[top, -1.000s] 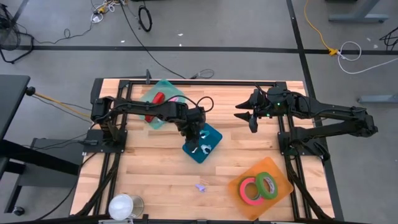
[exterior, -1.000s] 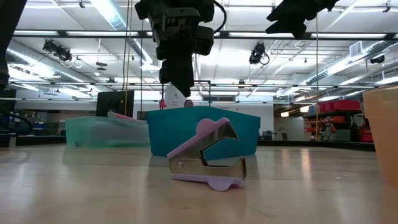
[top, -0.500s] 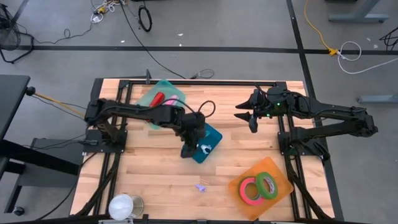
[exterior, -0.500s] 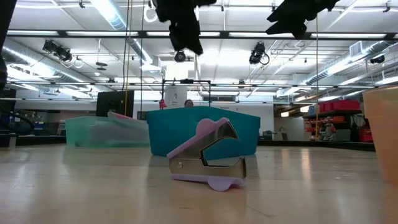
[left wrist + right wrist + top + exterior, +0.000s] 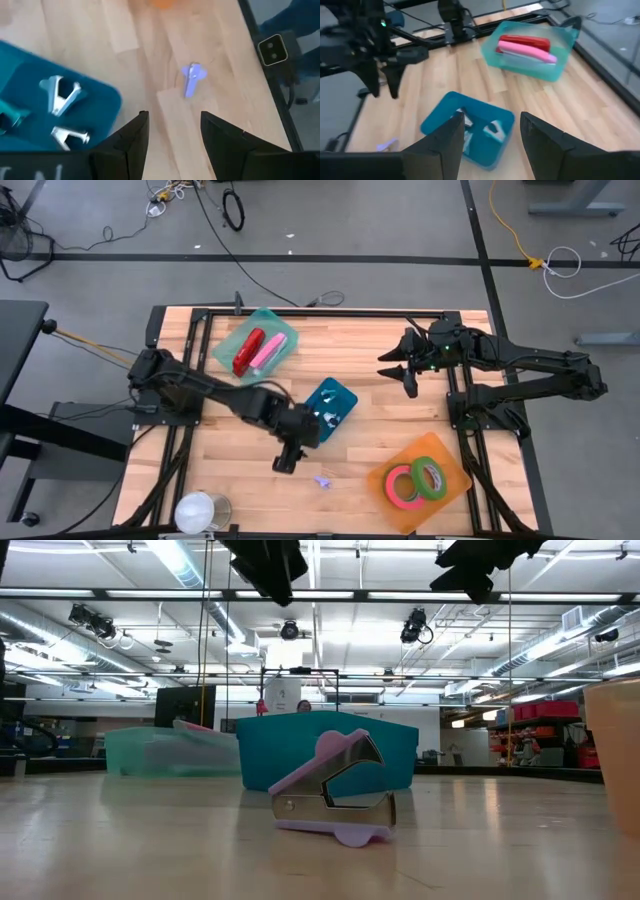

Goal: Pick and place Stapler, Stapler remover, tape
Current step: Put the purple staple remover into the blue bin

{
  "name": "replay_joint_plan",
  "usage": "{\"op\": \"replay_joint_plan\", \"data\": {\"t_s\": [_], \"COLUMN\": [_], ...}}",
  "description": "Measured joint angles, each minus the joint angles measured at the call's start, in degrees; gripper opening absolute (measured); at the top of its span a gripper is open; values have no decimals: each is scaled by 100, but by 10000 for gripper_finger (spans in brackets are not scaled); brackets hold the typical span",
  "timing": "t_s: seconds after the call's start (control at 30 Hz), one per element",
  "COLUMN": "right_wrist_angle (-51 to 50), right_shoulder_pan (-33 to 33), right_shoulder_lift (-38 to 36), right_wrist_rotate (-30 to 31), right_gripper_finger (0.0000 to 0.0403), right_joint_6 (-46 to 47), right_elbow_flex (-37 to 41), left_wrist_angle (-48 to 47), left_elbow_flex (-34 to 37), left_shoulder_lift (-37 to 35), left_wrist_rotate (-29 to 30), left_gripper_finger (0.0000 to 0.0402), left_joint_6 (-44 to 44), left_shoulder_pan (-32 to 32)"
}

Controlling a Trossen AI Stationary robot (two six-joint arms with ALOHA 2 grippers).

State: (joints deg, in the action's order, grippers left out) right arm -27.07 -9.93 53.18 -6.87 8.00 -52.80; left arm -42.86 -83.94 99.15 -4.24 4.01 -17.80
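A lilac staple remover (image 5: 322, 479) lies by itself on the wood near the table's near edge; it also shows in the low view (image 5: 335, 795) and the left wrist view (image 5: 191, 80). My left gripper (image 5: 286, 460) hovers open and empty a little to its left, between it and the blue tray (image 5: 331, 406). In the left wrist view my left gripper (image 5: 172, 132) points down at the bare wood. The blue tray holds several metal staple removers (image 5: 60, 95). My right gripper (image 5: 398, 370) waits open and empty at the far right, raised above the table.
A teal tray (image 5: 257, 348) at the far left holds a red and a pink stapler (image 5: 525, 46). An orange tray (image 5: 418, 480) at the near right holds a pink and a green tape roll. A round white object (image 5: 200, 512) sits at the near left corner.
My left gripper has risen from the blue tray and gone toward the table's near edge, ending beside the lilac staple remover. In the low view it has climbed almost out of the top of the picture. The trays and the remover have kept still.
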Motion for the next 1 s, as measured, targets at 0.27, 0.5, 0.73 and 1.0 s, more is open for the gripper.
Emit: {"op": "replay_joint_plan", "data": {"t_s": [0.27, 0.5, 0.73, 1.0], "right_wrist_angle": [-63, -131, -141, -233], "right_shoulder_pan": [2, 2, 2, 2], "right_shoulder_lift": [-1, -1, -3, -1], "right_wrist_rotate": [-66, -198, -589, -606], "right_gripper_finger": [192, 192, 192, 192], "right_joint_6": [342, 332, 200, 55], "right_elbow_flex": [0, 0, -2, -2], "left_wrist_angle": [1143, 2042, 3055, 3813], "left_elbow_flex": [544, 878, 1450, 2052], "left_shoulder_lift": [35, 80, 221, 221], "left_wrist_rotate": [148, 1034, 1170, 1148], "left_gripper_finger": [181, 181, 181, 181], "left_joint_6": [181, 295, 525, 512], "left_shoulder_pan": [-574, -1042, -1170, -1111]}}
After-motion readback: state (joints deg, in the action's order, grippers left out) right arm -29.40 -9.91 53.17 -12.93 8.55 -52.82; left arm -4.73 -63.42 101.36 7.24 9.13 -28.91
